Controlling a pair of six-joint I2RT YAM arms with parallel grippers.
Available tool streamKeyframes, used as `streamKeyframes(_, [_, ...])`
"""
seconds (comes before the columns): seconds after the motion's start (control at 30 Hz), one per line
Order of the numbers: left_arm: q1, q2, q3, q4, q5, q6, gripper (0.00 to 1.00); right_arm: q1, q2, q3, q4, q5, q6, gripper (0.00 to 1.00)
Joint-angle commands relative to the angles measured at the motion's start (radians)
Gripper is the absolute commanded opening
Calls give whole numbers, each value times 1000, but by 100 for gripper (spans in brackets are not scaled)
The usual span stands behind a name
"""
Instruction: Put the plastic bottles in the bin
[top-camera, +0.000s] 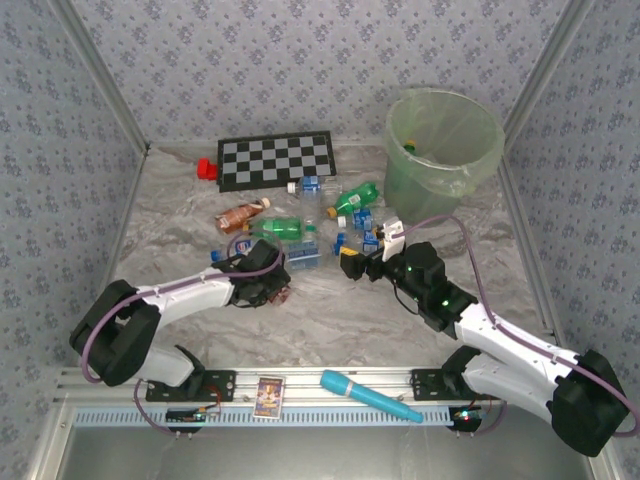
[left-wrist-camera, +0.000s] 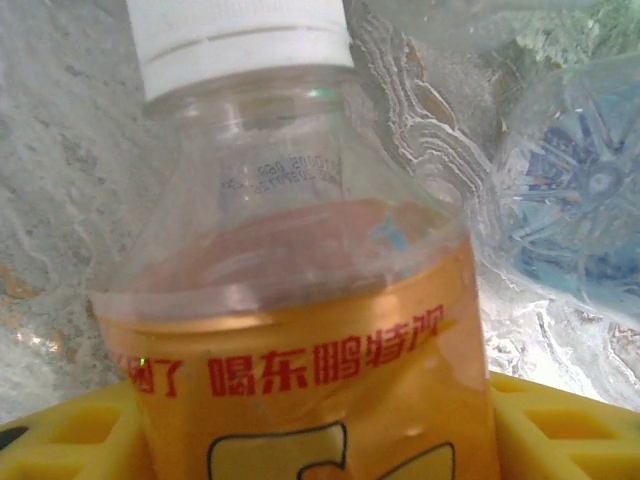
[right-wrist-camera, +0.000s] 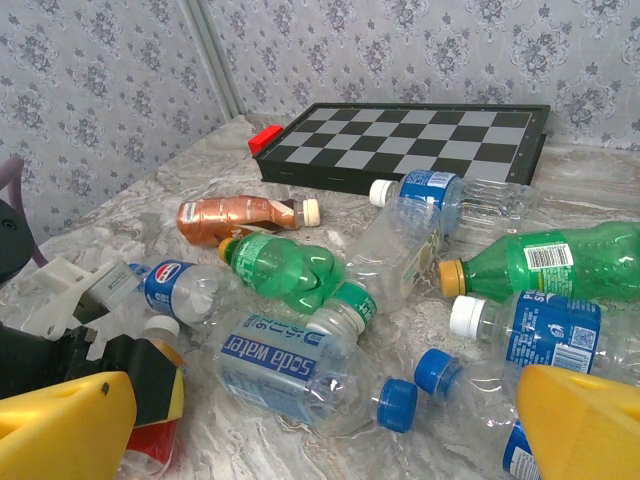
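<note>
From where I stand, the left end effector (top-camera: 266, 280) is down on the bench (top-camera: 330, 330) at the near left edge of the scatter. An orange-labelled bottle (left-wrist-camera: 300, 320) sits between its yellow fingers (left-wrist-camera: 60, 435). The bottle's long axis runs straight out from the wrist, white cap pointing away, so the fingers cross its body at the label, which I'd call a sound place to take it. Both fingers look to be against its sides, though whether it is truly clamped I cannot tell.

The bin (top-camera: 420, 190) stands at the far right, well apart from this bottle and diagonally across the bench. I'd judge the carry has to rise over the other plastic bottles (top-camera: 285, 228) and get past the right arm. The right end effector (top-camera: 362, 262) is the nearer of the two to the bin — it hangs with its jaws spread wide and nothing in them. The pile lies just beyond it to the far left, a clear soda-water bottle (right-wrist-camera: 270, 365) closest ahead of it.
</note>
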Motion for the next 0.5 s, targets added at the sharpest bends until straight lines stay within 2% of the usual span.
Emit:
streamKeyframes(0.0, [-12,-66,6,-22,-27,-9,60,-6,1,-5,25,-7,12,100])
streamKeyframes(0.17, [-34,-188,-26,-58,-60,14,59,-7,-2,-5,25,-7,12,100])
streamKeyframes(0.27, [-46,-267,-47,-52,-62,73,58,-10,-1,-4,29,-13,21,100])
streamKeyframes(0.37, [-57,-348,-69,-13,-43,199,59,-16,-2,23,17,-23,65,99])
streamKeyframes(0.47, [-71,-428,-81,4,-32,340,59,-25,-10,83,-68,-25,158,100])
